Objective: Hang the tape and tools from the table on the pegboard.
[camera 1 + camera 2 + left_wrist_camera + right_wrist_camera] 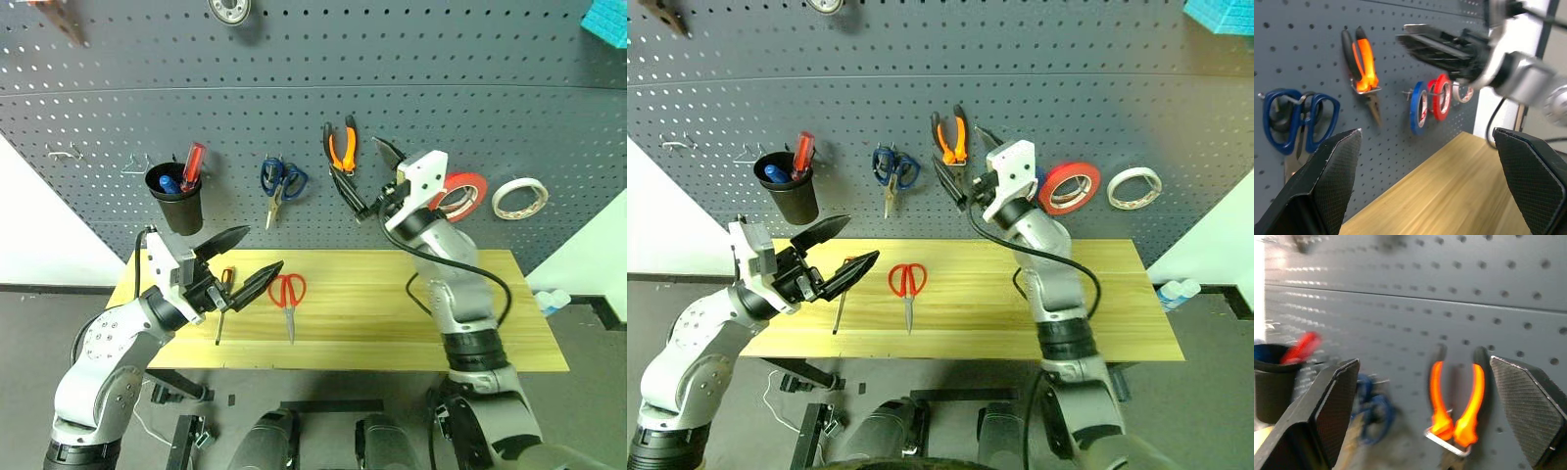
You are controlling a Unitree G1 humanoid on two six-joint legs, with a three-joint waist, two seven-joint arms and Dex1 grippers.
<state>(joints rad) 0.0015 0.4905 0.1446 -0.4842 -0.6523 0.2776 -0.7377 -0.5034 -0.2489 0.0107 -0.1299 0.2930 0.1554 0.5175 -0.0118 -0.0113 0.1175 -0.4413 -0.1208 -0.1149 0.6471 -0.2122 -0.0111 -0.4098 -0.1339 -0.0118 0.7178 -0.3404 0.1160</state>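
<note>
Behind right end effector (375,182), red tape (467,193) half hidden; both end effectors spread, left end effector (245,260) empty

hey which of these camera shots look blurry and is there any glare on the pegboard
Right wrist view: blurred, the pliers and black cup smeared. Left wrist view: the right end effector and its arm look soft. Left eye view: crisp; the pegboard is evenly lit, without glare.

The red tape roll (460,193) and the orange-and-black pliers (341,149) (jaws pointing down) hang on the grey pegboard (294,98). The red-handled scissors (287,297) and slim screwdriver (223,304) lie flat on the light wood table (392,313).
</note>
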